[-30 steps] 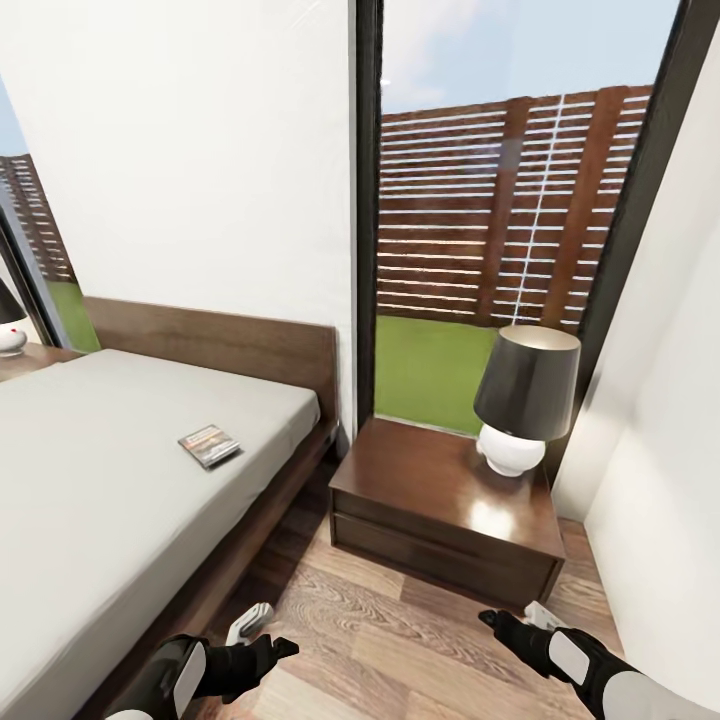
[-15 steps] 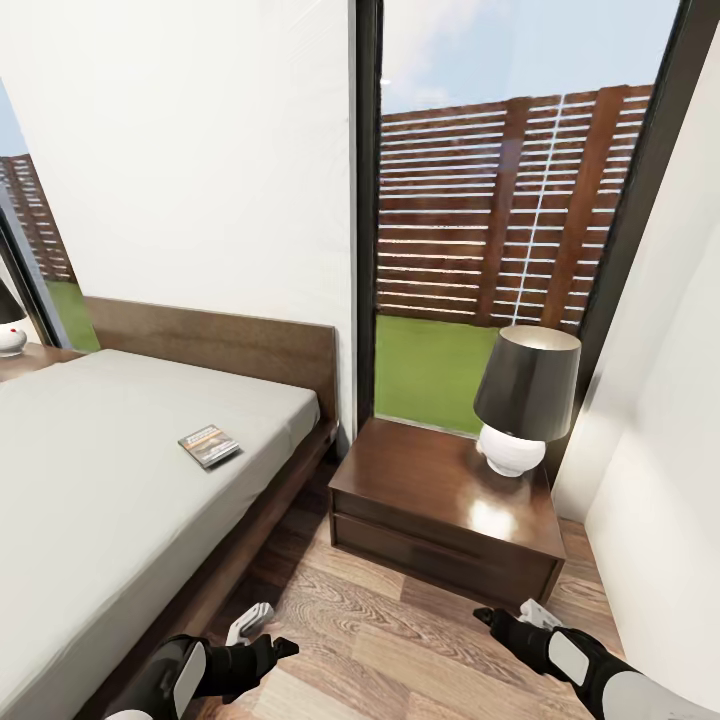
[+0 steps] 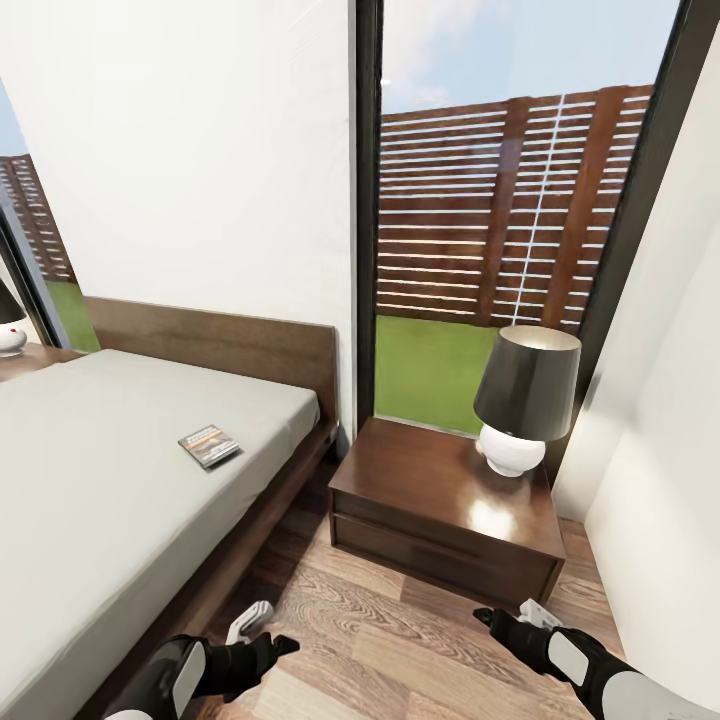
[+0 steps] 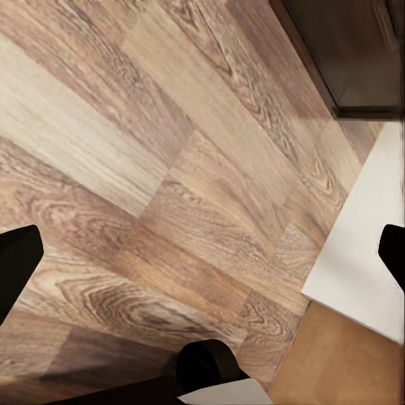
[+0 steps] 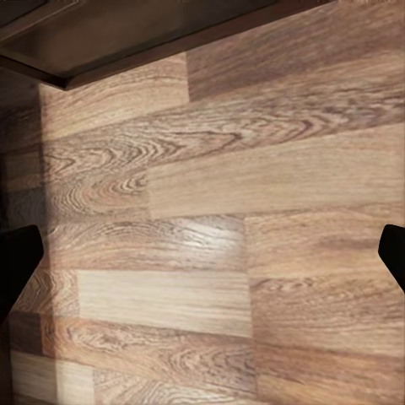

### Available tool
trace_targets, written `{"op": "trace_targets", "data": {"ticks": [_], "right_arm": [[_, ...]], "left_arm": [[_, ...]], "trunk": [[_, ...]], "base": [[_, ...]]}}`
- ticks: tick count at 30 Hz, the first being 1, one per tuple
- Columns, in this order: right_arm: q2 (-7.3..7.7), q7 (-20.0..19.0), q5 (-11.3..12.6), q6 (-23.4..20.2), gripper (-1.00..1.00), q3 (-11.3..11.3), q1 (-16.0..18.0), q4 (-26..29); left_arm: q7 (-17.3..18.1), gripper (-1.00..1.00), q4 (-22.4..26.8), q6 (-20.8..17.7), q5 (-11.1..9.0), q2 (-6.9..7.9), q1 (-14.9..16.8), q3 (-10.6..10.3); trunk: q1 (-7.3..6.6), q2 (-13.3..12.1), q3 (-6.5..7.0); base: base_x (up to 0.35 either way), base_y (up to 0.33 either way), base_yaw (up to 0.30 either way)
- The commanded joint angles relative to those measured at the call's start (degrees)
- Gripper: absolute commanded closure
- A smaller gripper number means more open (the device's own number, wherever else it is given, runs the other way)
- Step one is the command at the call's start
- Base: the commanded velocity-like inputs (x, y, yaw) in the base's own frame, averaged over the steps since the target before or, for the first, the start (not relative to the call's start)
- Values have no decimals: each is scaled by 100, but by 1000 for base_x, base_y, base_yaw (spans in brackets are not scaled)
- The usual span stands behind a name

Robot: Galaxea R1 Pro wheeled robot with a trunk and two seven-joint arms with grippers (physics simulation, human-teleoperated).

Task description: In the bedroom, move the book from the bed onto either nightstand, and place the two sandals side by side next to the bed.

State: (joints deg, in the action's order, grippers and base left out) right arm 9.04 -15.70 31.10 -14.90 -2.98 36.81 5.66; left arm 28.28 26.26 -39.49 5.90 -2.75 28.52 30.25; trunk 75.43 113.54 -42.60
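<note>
The book [image 3: 210,445] lies flat on the bed's light-grey mattress [image 3: 90,480], near its right edge and close to the dark headboard [image 3: 220,345]. A nightstand [image 3: 445,510] stands right of the bed and below the window, with a lamp on it. A second nightstand [image 3: 30,358] shows at the far left. The sandals are out of view. My left gripper [image 3: 275,650] hangs low over the plank floor beside the bed frame, open and empty [image 4: 202,253]. My right gripper [image 3: 490,620] hovers over the floor in front of the nightstand, also open and empty [image 5: 202,253].
A black-shaded lamp with a white base [image 3: 520,400] takes up the nightstand's right rear corner. A white wall [image 3: 660,440] closes in on the right. Tall dark-framed windows [image 3: 480,220] stand behind. A strip of wood floor [image 3: 400,640] runs between bed and wall.
</note>
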Motion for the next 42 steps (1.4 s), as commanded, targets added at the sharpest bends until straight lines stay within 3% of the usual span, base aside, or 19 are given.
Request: {"op": "trace_targets", "data": {"ticks": [1,12,18,28,36,42], "right_arm": [[1,-12,2,-34,-100,-33,2,5],[2,-20,7,-45,-100,-61,2,5],[1,-21,5,-54,-100,-37,2,5],[-11,-28,2,-84,-100,-21,2,5],[-15,-25,8,-91,-100,-24,2,5],[-20,-18,7,-85,-100,-26,2,5]], "left_arm": [[52,-100,11,-31,22,-5,4,45],[401,-100,11,-34,-696,163,4,46],[536,-100,58,-132,-864,234,16,63],[741,-100,730,-1523,-1020,169,407,69],[944,-100,1028,-1828,-1505,198,884,37],[970,-100,1015,-1880,-1666,302,1450,22]], "trunk": [[-1,3,-6],[-1,3,-6],[-1,3,-6],[-1,3,-6],[-1,3,-6],[-1,3,-6]], "base": [[0,0,0],[0,0,0],[0,0,0],[0,0,0],[0,0,0],[0,0,0]]}}
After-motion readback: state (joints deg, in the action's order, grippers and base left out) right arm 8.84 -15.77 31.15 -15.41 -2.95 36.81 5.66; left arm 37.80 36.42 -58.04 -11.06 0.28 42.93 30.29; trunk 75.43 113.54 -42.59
